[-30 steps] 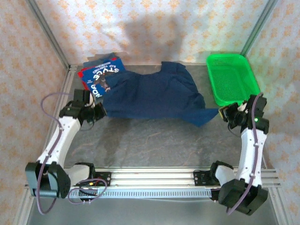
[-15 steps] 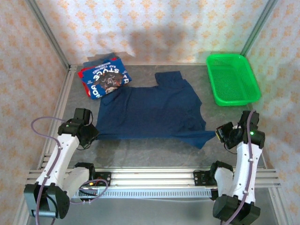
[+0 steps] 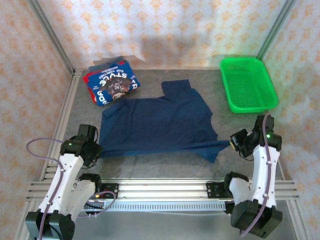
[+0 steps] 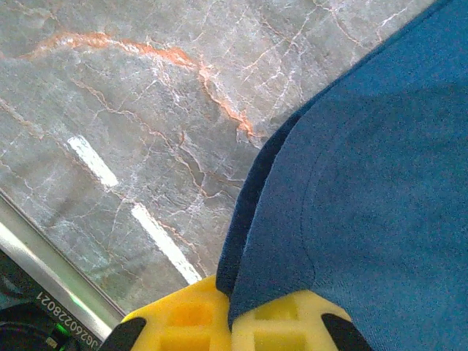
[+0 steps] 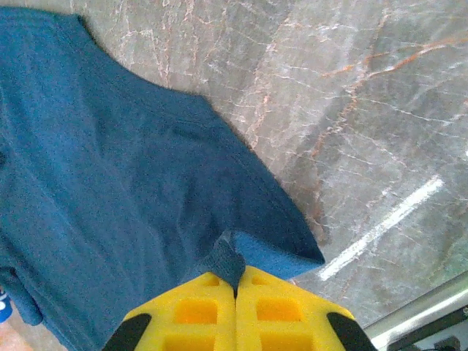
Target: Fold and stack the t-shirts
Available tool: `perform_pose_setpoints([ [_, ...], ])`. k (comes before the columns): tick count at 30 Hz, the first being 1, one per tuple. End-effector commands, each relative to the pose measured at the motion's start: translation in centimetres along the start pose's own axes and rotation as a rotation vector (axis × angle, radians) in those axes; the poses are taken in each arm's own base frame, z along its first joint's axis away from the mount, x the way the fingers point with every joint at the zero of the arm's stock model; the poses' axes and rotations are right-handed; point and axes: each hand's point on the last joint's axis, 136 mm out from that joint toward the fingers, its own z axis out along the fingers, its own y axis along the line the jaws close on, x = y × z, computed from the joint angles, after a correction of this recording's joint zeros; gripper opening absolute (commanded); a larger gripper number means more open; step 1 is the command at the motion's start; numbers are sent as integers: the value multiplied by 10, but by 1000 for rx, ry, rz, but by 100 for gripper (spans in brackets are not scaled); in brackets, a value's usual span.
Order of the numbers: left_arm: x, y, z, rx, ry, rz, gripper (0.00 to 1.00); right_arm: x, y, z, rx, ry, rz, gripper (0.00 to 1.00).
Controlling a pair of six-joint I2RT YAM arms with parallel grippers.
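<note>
navy tee (image 3: 160,125), spread flat, long axis L-R

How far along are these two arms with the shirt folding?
Looks done: a folded pile of red and blue printed t-shirts sits in the far left corner. In hand: the navy t-shirt is spread out unfolded, with the left gripper and right gripper each shut on a near corner. Left: folding it and stacking it on the pile.
</note>
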Motion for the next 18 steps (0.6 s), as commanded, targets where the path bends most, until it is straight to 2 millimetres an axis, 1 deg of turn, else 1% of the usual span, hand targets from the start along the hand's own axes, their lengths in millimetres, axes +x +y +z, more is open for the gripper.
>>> perform_pose_setpoints([
  [1,-13,8,6,-58,-70,-32,0,-20,22,6,-39,-34,-66,0],
  [3,-16,2,8,-50,-75,-16,0,-23,31,14,-43,-16,-94,0],
  [7,-19,-14,15,-24,-55,12,0,-32,54,19,-60,-18,-171,0],
  [9,-21,-19,17,-29,-50,32,0,-34,65,23,-62,-4,-212,0],
  [12,-28,-26,14,-38,-64,76,0,-32,82,28,-57,13,-301,0],
  [14,-32,-30,13,-36,-70,99,0,-28,93,36,-45,37,-355,0],
  [18,-32,-34,19,-53,-54,124,0,-26,103,44,-10,38,-418,0],
])
